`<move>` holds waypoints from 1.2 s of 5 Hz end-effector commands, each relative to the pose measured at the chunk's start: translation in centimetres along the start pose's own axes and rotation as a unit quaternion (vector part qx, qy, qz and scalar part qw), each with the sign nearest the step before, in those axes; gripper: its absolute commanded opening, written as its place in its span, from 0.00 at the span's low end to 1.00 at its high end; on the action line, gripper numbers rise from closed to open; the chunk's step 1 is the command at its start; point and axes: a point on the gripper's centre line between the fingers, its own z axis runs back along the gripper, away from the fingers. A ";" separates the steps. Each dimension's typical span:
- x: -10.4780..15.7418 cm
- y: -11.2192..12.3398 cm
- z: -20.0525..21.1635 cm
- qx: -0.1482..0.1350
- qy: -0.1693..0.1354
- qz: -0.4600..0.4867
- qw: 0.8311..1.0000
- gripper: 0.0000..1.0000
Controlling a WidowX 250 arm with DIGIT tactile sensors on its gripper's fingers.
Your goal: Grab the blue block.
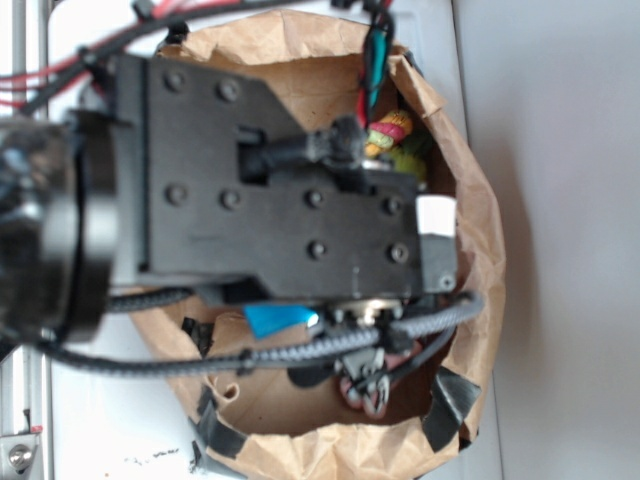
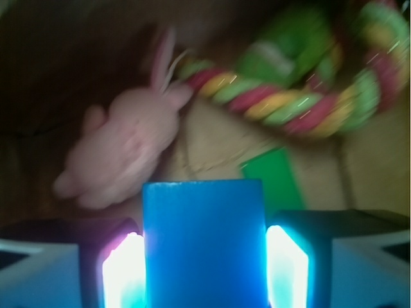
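Clamped between the gripper's (image 2: 204, 269) two glowing pads (image 2: 123, 273) sits the blue block (image 2: 203, 240). Beyond it, from left: pink bunny (image 2: 125, 151), green block (image 2: 275, 174), striped rope toy (image 2: 302, 106). No writing is legible.

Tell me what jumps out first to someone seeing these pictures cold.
In the wrist view, the blue block fills the bottom centre, clamped between the gripper's two glowing fingers. Behind it lie a pink toy bunny on the left and a striped rope toy upper right. In the exterior view, the black arm hides most of the brown paper bag.
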 end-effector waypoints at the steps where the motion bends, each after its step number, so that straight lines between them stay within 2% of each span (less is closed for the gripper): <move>1: 1.9 2.9 5.9 -0.006 -0.044 -0.050 0.998 0.00; 2: 2.0 3.6 7.6 -0.027 -0.045 -0.061 0.997 0.00; 4: 1.0 2.7 9.3 -0.061 -0.047 -0.078 0.994 0.00; 6: 0.2 1.9 9.0 -0.060 -0.058 -0.081 0.993 0.00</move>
